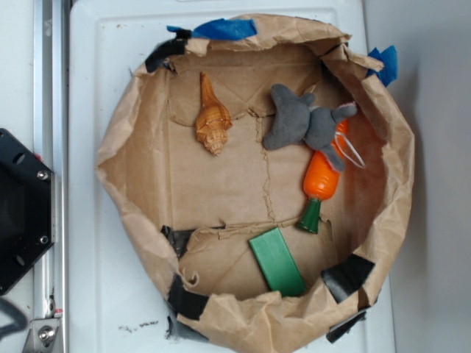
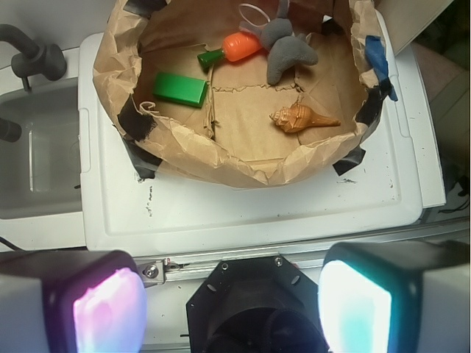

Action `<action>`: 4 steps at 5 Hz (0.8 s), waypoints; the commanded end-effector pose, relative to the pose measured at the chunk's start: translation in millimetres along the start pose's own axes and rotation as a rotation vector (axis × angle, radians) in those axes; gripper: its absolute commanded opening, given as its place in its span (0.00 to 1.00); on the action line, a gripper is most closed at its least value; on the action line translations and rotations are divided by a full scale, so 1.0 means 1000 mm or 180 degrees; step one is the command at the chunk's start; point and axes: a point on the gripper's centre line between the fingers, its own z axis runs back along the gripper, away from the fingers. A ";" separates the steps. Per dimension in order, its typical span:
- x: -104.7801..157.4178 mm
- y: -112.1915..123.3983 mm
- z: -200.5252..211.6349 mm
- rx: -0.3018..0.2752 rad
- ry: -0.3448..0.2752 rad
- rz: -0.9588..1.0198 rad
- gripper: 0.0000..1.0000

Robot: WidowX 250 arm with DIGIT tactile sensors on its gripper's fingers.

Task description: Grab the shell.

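Note:
The tan-orange spiral shell (image 1: 212, 118) lies on the paper floor of a brown paper bin (image 1: 125, 132), at the upper left, its long tip pointing away from the bin's middle. In the wrist view the shell (image 2: 302, 118) rests near the bin's near right wall. My gripper (image 2: 232, 305) is open, its two glowing pads wide apart with nothing between them. It hovers over the black robot base, well short of the bin and far from the shell. The gripper does not show in the exterior view.
Inside the bin lie a grey plush (image 1: 302, 121), an orange carrot toy with a green top (image 1: 320, 184) and a green block (image 1: 277, 262). The bin sits on a white platform (image 1: 96, 294). The black robot base (image 1: 18, 213) stands at the left.

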 end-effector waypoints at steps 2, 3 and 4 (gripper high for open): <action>0.051 0.025 -0.005 0.0005 -0.0096 0.0070 1.00; 0.091 0.030 -0.026 -0.0118 0.0028 -0.0216 1.00; 0.099 0.022 -0.050 -0.0424 0.0122 -0.0906 1.00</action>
